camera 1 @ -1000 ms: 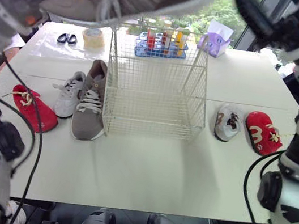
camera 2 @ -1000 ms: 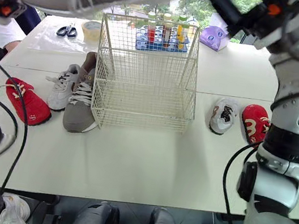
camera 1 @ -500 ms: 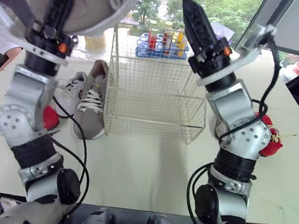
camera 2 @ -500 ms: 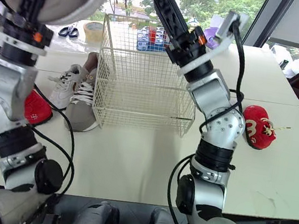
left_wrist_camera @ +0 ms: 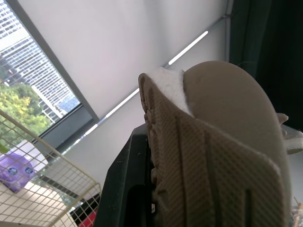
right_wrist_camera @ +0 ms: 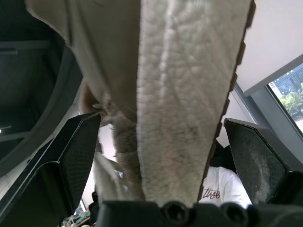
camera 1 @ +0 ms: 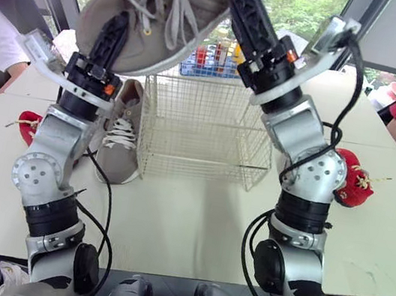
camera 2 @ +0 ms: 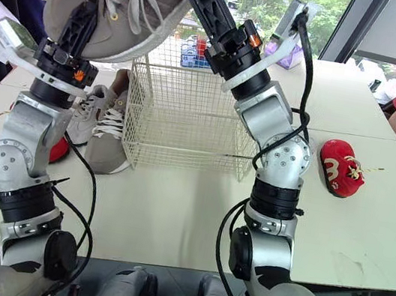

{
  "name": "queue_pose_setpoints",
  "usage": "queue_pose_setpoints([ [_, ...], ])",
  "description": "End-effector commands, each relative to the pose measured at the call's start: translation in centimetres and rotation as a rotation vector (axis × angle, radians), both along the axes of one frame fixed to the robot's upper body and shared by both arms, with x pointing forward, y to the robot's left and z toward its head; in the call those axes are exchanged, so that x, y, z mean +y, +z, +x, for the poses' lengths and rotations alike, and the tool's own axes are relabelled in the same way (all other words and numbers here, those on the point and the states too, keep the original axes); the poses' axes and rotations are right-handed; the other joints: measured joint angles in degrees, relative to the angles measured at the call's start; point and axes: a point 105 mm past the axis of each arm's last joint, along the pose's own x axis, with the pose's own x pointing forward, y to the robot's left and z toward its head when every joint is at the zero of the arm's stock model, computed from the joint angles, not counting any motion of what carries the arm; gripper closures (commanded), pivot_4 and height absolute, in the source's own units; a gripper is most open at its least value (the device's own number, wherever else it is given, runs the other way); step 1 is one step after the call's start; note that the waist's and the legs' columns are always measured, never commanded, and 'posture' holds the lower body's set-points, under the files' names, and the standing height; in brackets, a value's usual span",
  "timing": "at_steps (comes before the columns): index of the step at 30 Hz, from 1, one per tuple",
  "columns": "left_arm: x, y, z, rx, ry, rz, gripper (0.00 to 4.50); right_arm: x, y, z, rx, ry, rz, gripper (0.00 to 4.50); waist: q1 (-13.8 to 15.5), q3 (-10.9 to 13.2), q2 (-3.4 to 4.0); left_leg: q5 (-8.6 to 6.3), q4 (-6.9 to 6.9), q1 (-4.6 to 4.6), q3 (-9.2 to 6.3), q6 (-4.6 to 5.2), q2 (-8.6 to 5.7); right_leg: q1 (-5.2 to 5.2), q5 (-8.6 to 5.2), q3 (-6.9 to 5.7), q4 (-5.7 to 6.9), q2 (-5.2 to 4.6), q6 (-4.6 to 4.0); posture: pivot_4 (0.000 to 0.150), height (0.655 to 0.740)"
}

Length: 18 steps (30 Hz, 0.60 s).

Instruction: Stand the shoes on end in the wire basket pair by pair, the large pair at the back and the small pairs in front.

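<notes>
Both arms raised high; left hand (camera 1: 114, 29) clamped tight; right hand (right_wrist_camera: 161, 122) spread wide.

Wire basket (camera 1: 205, 130) mid-bench (camera 1: 192, 227). Just left: flat large shoe (camera 1: 119, 142), then near small shoe (camera 2: 85, 120), then far-left small shoe (camera 1: 26, 121). Right: right-hand small shoe (camera 2: 340, 169). Behind: bottle rack (camera 1: 213, 56). Above basket's left rim: lifted large shoe (camera 1: 183, 9).

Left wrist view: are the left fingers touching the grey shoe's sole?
Touching. The left wrist view shows one of the left fingers lying flat against the tread of the grey shoe, with no gap along the edge.
</notes>
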Motion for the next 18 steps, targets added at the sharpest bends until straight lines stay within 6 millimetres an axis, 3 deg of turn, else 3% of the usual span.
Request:
queue_pose_setpoints([
  [1,-0.7,0.4,-0.8,-0.049,-0.017,0.010,3.89,0.2,1.8,-1.1,-0.086,0.009,0.014,0.04,0.01,0.00,0.00,0.00,0.00,0.00,0.00,0.00,0.00,0.00,0.00,0.00,0.00,0.00,0.00,0.150,0.7400],
  [4,-0.7,0.3,-0.7,-0.042,-0.006,0.006,3.89,0.2,1.8,-1.1,-0.093,0.008,0.013,0.87,0.08,0.00,0.00,0.00,0.00,-0.01,-0.01,0.00,0.01,-0.01,0.00,-0.01,-0.02,0.00,0.00,0.150,0.7400],
  [8,-0.7,0.2,-0.5,-0.036,0.008,0.009,3.89,0.3,1.6,-1.3,-0.102,0.008,-0.001,2.56,0.01,0.00,0.00,-0.02,0.00,-0.01,0.00,0.03,0.00,0.00,0.00,0.00,-0.04,0.00,0.00,0.150,0.7400],
  [12,-0.6,-0.1,-0.4,-0.019,0.026,0.042,3.89,0.2,1.5,-1.0,-0.109,-0.012,-0.018,2.81,-0.01,0.00,0.00,-0.02,-0.01,-0.01,-0.01,0.04,0.01,-0.02,0.00,0.00,-0.04,0.01,0.00,0.150,0.7400],
  [18,-1.2,-0.7,-2.2,-0.010,0.025,0.190,1.08,-1.5,2.4,-1.9,-0.230,-0.054,0.023,2.81,-0.07,0.01,0.02,-0.03,-0.03,-0.02,-0.01,0.04,0.03,-0.06,0.00,0.00,-0.03,0.01,0.00,0.150,0.7400],
])
